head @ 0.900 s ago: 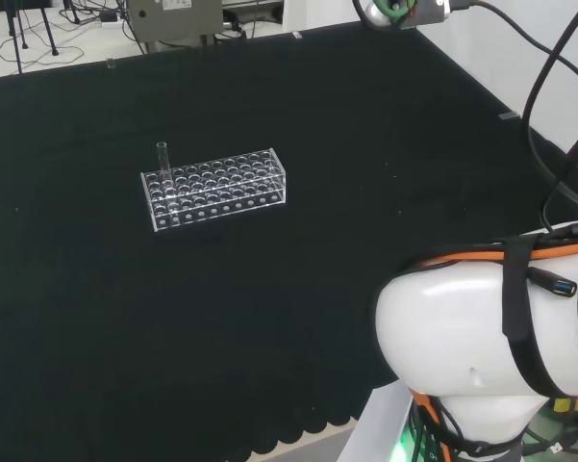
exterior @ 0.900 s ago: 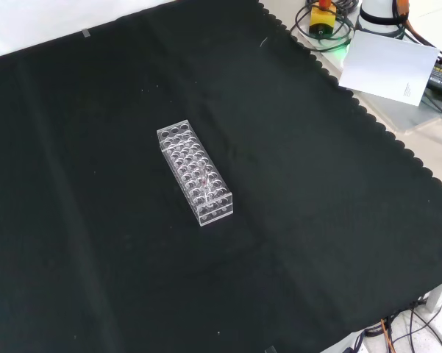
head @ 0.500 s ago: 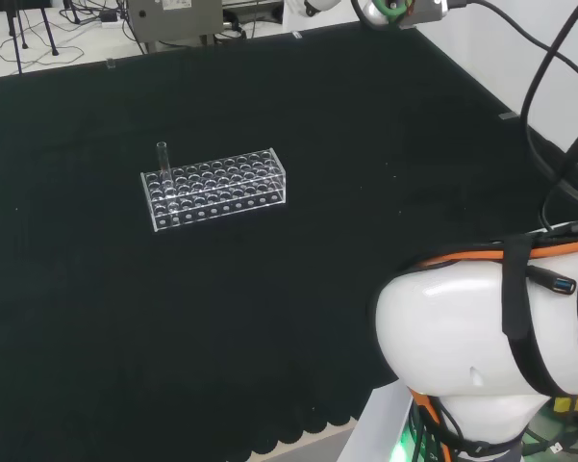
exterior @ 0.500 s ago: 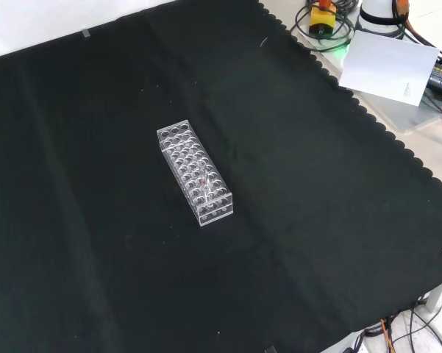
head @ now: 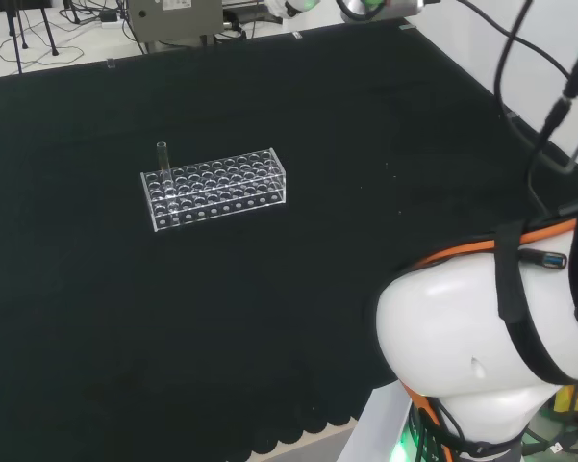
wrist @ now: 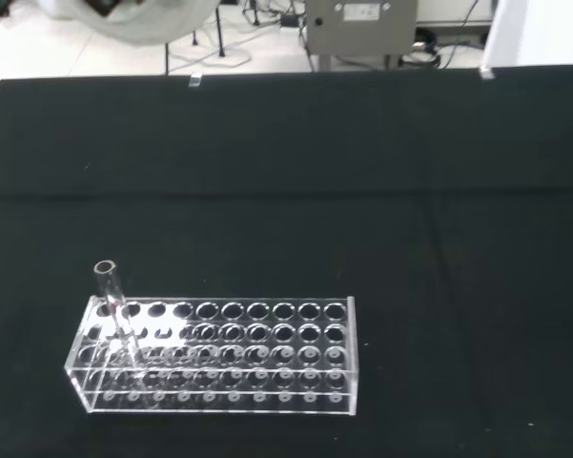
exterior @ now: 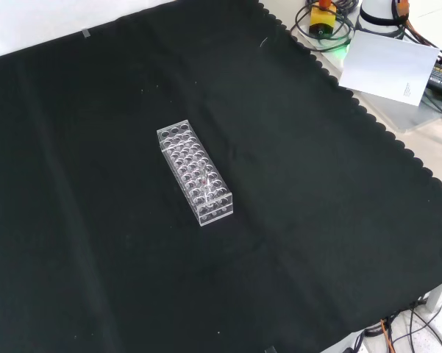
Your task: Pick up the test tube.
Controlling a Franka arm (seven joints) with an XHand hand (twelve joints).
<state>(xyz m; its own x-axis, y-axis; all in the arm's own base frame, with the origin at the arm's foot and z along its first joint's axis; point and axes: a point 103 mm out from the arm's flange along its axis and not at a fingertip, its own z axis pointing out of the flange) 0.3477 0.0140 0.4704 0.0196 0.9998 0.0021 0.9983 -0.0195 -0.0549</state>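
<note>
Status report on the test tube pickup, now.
Hand's state cannot be told. Test tube standing in a hole near one end of the rack, untouched. Cloth around the rack bare, nothing in the way.

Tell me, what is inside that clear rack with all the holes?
One clear test tube stands in a hole near one end of the rack, leaning a little. The other holes look empty. Whether the tube holds liquid cannot be seen.

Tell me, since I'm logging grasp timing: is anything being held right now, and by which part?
Nothing is held. The test tube stands untouched in a hole near one end of the clear rack on the black cloth.
</note>
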